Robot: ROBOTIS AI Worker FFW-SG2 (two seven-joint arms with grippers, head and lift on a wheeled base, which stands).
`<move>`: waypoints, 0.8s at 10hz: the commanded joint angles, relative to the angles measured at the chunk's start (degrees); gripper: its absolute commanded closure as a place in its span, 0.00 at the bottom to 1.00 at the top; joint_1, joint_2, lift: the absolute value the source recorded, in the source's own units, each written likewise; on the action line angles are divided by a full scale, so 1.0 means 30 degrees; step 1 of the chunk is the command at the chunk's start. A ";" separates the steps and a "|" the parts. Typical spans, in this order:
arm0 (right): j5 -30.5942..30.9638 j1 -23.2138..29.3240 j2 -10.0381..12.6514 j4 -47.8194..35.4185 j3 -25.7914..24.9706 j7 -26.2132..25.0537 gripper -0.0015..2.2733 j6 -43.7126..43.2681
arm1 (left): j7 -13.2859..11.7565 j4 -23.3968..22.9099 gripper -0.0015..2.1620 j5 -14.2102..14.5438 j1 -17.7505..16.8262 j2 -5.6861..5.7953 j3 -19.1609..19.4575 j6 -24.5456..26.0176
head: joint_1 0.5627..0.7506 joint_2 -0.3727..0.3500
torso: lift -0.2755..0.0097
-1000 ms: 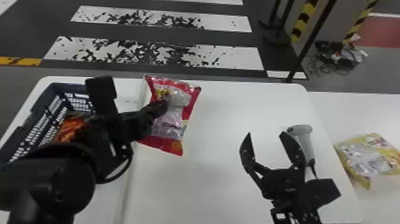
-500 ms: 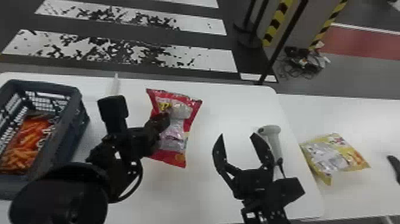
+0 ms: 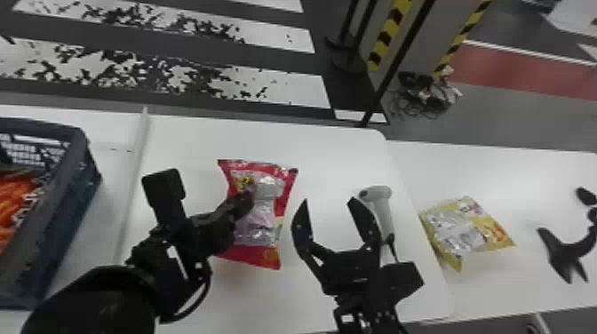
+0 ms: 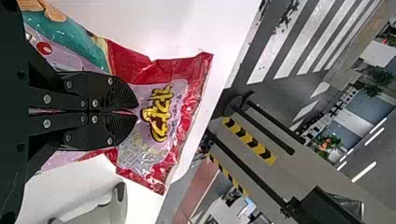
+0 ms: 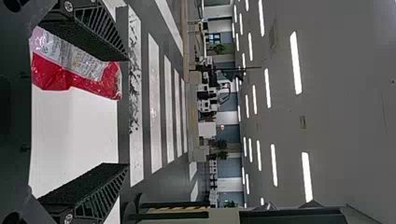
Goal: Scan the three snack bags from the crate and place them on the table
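My left gripper (image 3: 248,195) holds a red and silver snack bag (image 3: 262,222) over the white table, left of my right gripper (image 3: 326,204). In the left wrist view the left gripper (image 4: 135,112) is shut on the bag (image 4: 180,102), pinching its film. The right gripper (image 5: 126,112) stands open with nothing between its fingers; the red bag (image 5: 56,74) is beyond it in the right wrist view. A white handheld scanner (image 3: 383,208) stands just behind the right gripper. A yellow snack bag (image 3: 466,228) lies on the table farther right.
At the left stands a dark blue crate (image 3: 66,213) with orange snack packaging (image 3: 15,200) inside. The white table (image 3: 320,146) has a raised strip (image 3: 131,186) beside the crate. A black curved object (image 3: 564,253) is at the right edge.
The head view has swung rightward, so table, scanner and yellow bag appear farther left. The left gripper and red bag have shifted right relative to the crate, closer to the open right gripper.
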 commanded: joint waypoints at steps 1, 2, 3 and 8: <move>0.0000 0.0014 0.0000 0.0000 0.0000 0.0000 0.04 -0.0004 | -0.0028 0.0797 0.46 0.0918 -0.0240 -0.0108 -0.0581 -0.1073 | 0.70 0.11 | 0.75; 0.0000 0.0014 0.0000 0.0000 0.0000 0.0000 0.04 -0.0004 | 0.0265 0.0884 0.00 0.1181 -0.0270 -0.0108 -0.0786 -0.1132 | 0.70 0.10 | 0.75; 0.0000 0.0014 0.0000 0.0000 0.0000 0.0000 0.04 0.0054 | 0.0411 0.0855 0.00 0.1504 -0.0270 -0.0108 -0.0816 -0.1132 | 0.70 0.09 | 0.75; -0.0030 0.0043 0.0000 0.0000 0.0000 0.0000 0.04 -0.0004 | 0.0734 -0.0873 0.02 0.1533 0.0434 -0.0108 -0.0347 -0.1073 | 0.70 0.09 | 0.75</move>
